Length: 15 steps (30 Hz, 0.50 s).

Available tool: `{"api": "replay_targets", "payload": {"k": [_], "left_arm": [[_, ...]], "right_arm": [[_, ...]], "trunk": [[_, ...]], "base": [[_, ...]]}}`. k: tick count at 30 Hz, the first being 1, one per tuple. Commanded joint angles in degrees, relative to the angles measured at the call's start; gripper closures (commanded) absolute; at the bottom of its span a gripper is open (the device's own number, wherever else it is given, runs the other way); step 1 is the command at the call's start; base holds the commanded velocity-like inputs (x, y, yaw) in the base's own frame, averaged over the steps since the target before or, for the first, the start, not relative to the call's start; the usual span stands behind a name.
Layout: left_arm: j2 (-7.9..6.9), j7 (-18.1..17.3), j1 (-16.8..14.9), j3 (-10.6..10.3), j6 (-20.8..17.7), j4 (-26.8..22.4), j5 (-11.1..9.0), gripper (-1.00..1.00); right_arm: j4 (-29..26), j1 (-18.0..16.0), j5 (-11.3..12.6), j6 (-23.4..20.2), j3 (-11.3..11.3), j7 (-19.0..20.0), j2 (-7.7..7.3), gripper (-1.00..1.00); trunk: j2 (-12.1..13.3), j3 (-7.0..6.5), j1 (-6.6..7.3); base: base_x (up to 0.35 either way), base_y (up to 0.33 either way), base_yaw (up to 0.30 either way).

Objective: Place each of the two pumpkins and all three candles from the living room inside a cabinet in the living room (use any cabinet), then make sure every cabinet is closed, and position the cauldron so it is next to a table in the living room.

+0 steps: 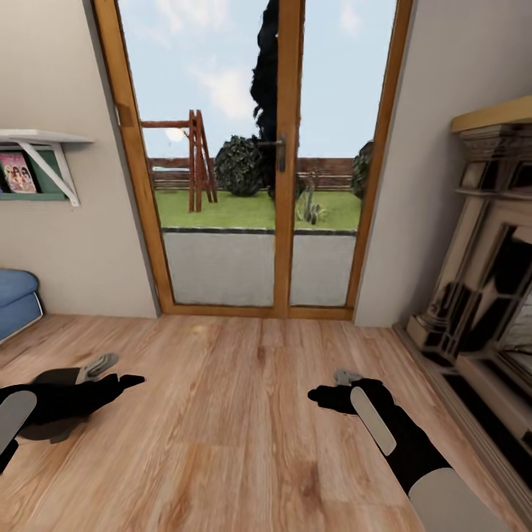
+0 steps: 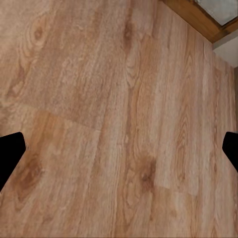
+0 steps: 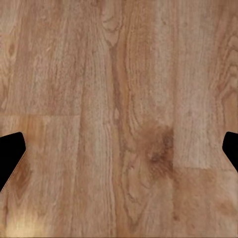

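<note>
Travelling, by the look of it: facing a glazed wooden patio door (image 1: 273, 162) at upper centre of the head view, with the cauldron partly hidden behind the left gripper but no pumpkin, candle, cabinet or coffee table on show, so whereabouts of all of them unknown from here. Best handled by turning the base away from the door and sweeping the head round to find the cabinet before reaching for anything. Left gripper (image 1: 111, 377) at lower left and right gripper (image 1: 332, 391) at lower centre-right, both held low over bare plank floor (image 1: 244, 414), fingers spread wide in each wrist view, nothing between them. Fireplace (image 1: 488, 295) along the right edge, wall shelf (image 1: 41, 140) at upper left, blue cushion (image 1: 15, 292) at the left edge. Worth keeping the right arm off the fireplace plinth while turning.
</note>
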<state>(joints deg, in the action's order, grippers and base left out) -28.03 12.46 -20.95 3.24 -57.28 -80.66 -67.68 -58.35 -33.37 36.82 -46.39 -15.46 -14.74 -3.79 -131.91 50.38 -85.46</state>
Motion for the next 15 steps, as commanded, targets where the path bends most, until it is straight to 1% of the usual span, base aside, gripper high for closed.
{"api": "replay_targets", "payload": {"k": [1, 15], "left_arm": [[0.0, 0.57, -0.06, 0.01, -0.2, 0.0, -0.61, -1.0], [0.0, 0.55, -0.06, 0.01, -0.2, 0.59, -0.61, -1.0]], "right_arm": [[-0.08, -0.03, 0.61, -0.1, -0.18, -0.57, -0.07, -1.0], [-0.09, -0.03, 0.57, -0.09, -0.18, -0.45, -0.07, -1.0]], "trunk": [[-0.03, 0.12, -0.02], [-0.03, 0.83, -0.02]], "base": [[0.337, 0.0, 0.24], [0.337, 0.0, 0.239]]}}
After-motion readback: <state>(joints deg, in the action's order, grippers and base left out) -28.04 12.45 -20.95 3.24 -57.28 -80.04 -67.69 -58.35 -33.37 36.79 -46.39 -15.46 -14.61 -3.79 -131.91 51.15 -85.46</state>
